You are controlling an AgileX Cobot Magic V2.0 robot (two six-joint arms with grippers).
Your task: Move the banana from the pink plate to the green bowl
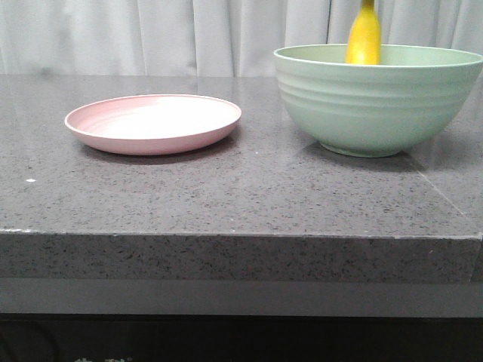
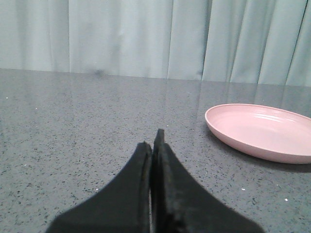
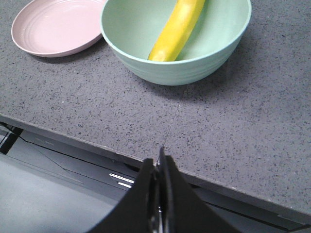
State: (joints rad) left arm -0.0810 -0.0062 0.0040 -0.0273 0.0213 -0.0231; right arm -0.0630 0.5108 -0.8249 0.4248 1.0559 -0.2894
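The yellow banana [image 1: 364, 36] leans inside the pale green bowl [image 1: 377, 105] at the right of the counter, its upper end sticking above the rim. In the right wrist view the banana [image 3: 177, 28] lies slanted in the bowl [image 3: 194, 63]. The pink plate [image 1: 153, 122] is empty at the left; it also shows in the left wrist view [image 2: 260, 132] and the right wrist view [image 3: 58, 26]. My left gripper [image 2: 153, 145] is shut and empty, low over the counter beside the plate. My right gripper [image 3: 158, 162] is shut and empty, back over the counter's front edge.
The grey speckled counter [image 1: 241, 188] has its front edge [image 1: 241, 237] near the camera. A pale curtain [image 1: 151, 34] hangs behind it. A thin seam in the counter [image 3: 172, 121] runs from the bowl toward the front edge.
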